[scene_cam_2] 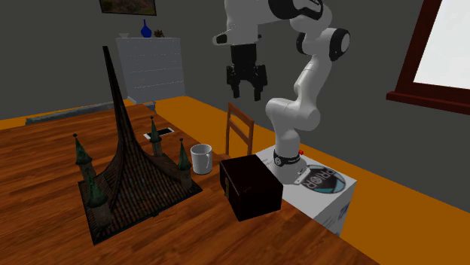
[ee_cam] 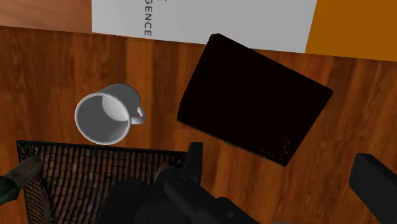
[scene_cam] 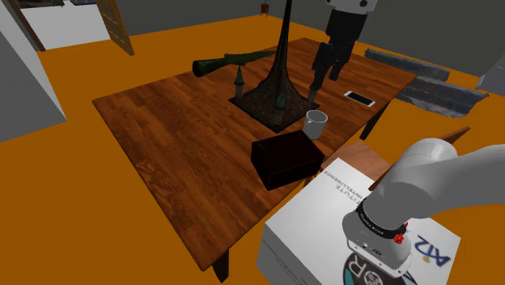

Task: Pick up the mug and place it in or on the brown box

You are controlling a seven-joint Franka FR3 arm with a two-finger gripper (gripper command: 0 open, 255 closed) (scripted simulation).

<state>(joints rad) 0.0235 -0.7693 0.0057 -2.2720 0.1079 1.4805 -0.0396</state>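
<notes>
Now, with spread, empty gripper (scene_cam_2: 247,92) high above, shift over upright mug (ee_cam: 105,118) just beside dark box (ee_cam: 254,105) and spired model (scene_cam_2: 128,188); descend straight, pinch rim away from handle (ee_cam: 139,116), seemingly box-facing.

From the shoulder view we look down from beside the white cuboid stand (scene_cam: 316,231), out over the dark, nearly black box (scene_cam: 285,159). In the second exterior view we sit low and close, facing the stand across that box. At the wrist we look straight down on it. All three share the box and the pale grey mug (scene_cam: 316,124) beside it.
</notes>
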